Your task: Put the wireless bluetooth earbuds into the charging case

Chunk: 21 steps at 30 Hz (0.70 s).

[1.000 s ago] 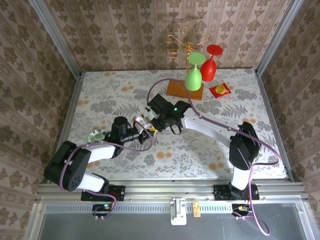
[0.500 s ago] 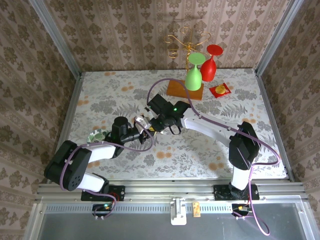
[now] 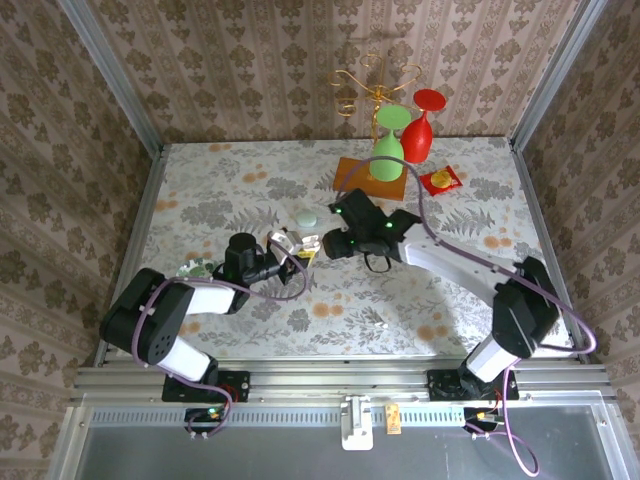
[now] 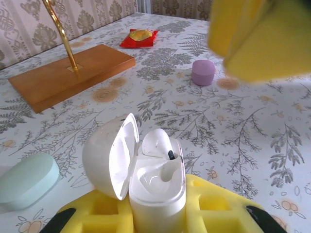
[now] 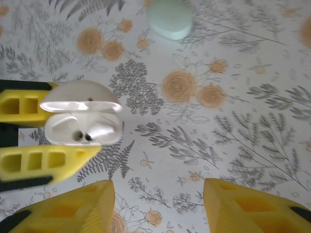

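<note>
Overhead plus wrist close-ups — shared case (image 4: pixel 156 194)

Both arms (image 3: pixel 445 260) have white links, black joints, purple cables (image 3: pixel 275 296) and yellow claw fingers (image 5: pixel 63 213).

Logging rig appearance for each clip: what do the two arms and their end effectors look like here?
The left arm and right arm have white link shells, black joint housings and a looping purple cable each. Small green lights glow near the right wrist. The left end effector and right end effector carry yellow fingers with rectangular cut-out cells.
</note>
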Each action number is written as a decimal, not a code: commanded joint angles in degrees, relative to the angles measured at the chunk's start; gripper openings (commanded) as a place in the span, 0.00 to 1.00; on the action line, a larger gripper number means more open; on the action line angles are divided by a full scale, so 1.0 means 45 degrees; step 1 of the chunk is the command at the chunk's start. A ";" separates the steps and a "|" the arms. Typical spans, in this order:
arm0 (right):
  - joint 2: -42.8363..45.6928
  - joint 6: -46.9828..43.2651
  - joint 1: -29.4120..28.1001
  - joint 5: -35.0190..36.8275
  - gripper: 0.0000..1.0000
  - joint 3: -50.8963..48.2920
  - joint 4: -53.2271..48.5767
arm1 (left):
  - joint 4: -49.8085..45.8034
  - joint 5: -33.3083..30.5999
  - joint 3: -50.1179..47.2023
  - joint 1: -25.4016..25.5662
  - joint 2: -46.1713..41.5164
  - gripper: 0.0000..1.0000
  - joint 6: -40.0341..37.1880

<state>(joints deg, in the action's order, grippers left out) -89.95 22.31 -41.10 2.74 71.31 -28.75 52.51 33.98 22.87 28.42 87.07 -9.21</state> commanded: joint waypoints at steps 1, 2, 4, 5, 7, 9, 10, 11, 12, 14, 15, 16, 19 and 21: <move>0.1568 0.1789 0.0432 0.0219 0.56 -0.1411 0.1320 | 0.1080 -0.0084 -0.0121 -0.0067 0.0128 0.04 0.0272; 0.2018 0.2102 0.0531 0.0414 0.57 -0.1914 0.1416 | 0.1084 -0.0126 -0.0093 -0.0067 0.0140 0.04 0.0232; 0.2933 0.2570 0.0673 0.0851 0.60 -0.2675 0.1124 | 0.1072 -0.0187 -0.0122 -0.0056 0.0092 0.04 0.0095; 0.3332 0.2779 0.0732 0.1130 0.61 -0.3019 0.0779 | 0.1101 -0.0213 -0.0120 -0.0067 0.0056 0.04 0.0028; 0.3989 0.2860 0.0808 0.1265 0.62 -0.3604 0.0112 | 0.1133 -0.0218 -0.0136 -0.0067 -0.0026 0.04 -0.0058; 0.4438 0.3021 0.0847 0.1397 0.62 -0.4025 -0.0936 | 0.1143 -0.0216 -0.0113 -0.0067 -0.0056 0.04 -0.0101; 0.4607 0.3119 0.0815 0.1353 0.63 -0.4249 -0.1464 | 0.1162 -0.0213 -0.0120 -0.0067 -0.0068 0.04 -0.0136; 0.4768 0.3285 0.0777 0.1253 0.64 -0.4479 -0.1949 | 0.1165 -0.0226 -0.0120 -0.0067 -0.0089 0.04 -0.0151; 0.4932 0.3484 0.0719 0.1227 0.64 -0.4681 -0.2388 | 0.1192 -0.0228 -0.0138 -0.0067 -0.0123 0.04 -0.0158; 0.5286 0.3900 0.0521 0.1073 0.64 -0.5109 -0.3131 | 0.1182 -0.0255 -0.0171 -0.0047 -0.0220 0.04 -0.0156; 0.5481 0.3966 0.0336 0.0917 0.64 -0.5349 -0.3379 | 0.1180 -0.0265 -0.0195 -0.0045 -0.0282 0.04 -0.0198; 0.5619 0.3942 0.0181 0.0673 0.65 -0.5584 -0.3539 | 0.1163 -0.0270 -0.0218 -0.0046 -0.0342 0.04 -0.0246; 0.5399 0.4002 -0.0247 0.0124 0.62 -0.5993 -0.4091 | 0.1163 -0.0375 -0.0311 -0.0047 -0.0535 0.04 -0.0449; 0.4903 0.3998 -0.0572 -0.0094 0.58 -0.6062 -0.4336 | 0.1146 -0.0442 -0.0428 -0.0047 -0.0720 0.04 -0.0605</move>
<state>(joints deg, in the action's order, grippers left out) -66.30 38.70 -42.06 4.25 44.73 -43.38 55.99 32.49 21.80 28.40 86.02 -9.93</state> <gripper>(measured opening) 0.589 0.202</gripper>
